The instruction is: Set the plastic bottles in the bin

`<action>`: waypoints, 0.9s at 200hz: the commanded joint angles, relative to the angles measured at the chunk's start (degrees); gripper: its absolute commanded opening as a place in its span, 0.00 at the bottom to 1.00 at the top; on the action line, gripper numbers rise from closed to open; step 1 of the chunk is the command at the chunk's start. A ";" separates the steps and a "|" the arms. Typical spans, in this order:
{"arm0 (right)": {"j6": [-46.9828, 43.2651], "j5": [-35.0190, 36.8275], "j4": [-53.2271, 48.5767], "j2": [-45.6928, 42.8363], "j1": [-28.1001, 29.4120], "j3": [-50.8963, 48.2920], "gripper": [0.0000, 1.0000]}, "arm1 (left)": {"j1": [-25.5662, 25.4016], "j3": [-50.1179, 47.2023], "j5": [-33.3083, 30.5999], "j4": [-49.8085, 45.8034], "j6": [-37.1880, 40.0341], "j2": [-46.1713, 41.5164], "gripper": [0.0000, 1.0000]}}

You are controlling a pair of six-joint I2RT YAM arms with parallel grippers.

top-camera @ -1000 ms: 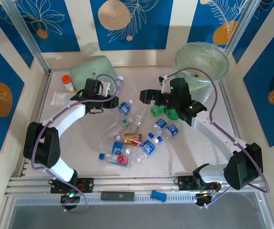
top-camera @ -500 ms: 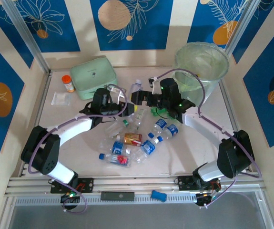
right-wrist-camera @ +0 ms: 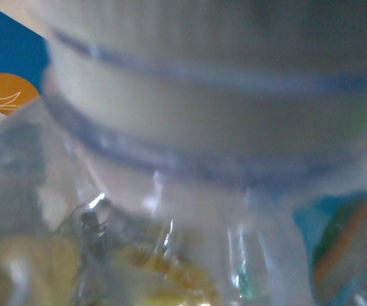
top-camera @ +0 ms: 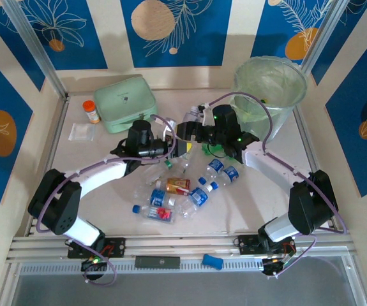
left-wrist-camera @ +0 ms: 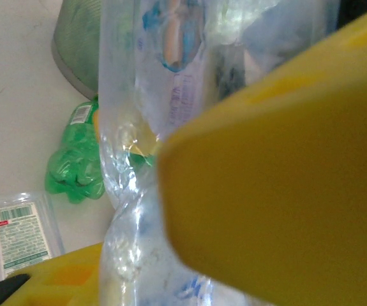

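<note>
Left gripper point(top-camera: 180, 146) clamped tight on a crumpled clear plastic bottle with a blue label point(left-wrist-camera: 170, 95), yellow fingers point(left-wrist-camera: 279, 191) either side. Right gripper point(top-camera: 189, 131) right up against the same bottle; its opening can't be told, too blurred. Bottle's long axis runs top-to-bottom in left wrist view, cap end unclear. Held mid-table, left of the round translucent grey-green bin point(top-camera: 269, 80).

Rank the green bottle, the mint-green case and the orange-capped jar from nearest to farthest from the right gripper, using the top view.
1. green bottle, just to the right of the right gripper.
2. mint-green case, off to the left, toward the back.
3. orange-capped jar, left of the case.
</note>
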 commanded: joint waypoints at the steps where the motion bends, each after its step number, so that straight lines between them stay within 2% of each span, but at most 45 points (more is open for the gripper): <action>1: -0.06 -0.50 1.42 -0.44 -0.46 0.44 0.77 | -0.97 -0.12 2.16 2.38 -0.36 -0.09 0.46; 44: -0.06 -0.49 1.94 -1.66 -1.08 -0.76 0.58 | -1.77 0.13 2.44 2.30 -0.26 0.02 0.46; 62: -0.06 -0.35 1.81 -1.94 -1.26 -0.93 0.50 | -1.89 0.04 2.35 2.12 -0.23 -0.19 0.49; 76: -0.14 -0.22 1.53 -2.22 -1.34 -0.86 0.49 | -1.95 -0.06 2.35 2.03 -0.22 -0.38 0.54; 103: -0.98 0.73 0.40 -2.64 -1.38 -0.42 0.48 | -1.94 -0.52 2.13 2.36 -0.34 -0.99 0.75; 143: -4.39 4.43 -4.23 -3.05 -2.37 2.00 0.47 | -1.81 -2.86 1.26 2.56 -0.14 -2.89 0.80; 180: -10.38 8.78 -12.16 -3.47 -3.78 8.54 0.48 | -1.02 -6.80 -3.41 0.58 0.99 -6.22 0.89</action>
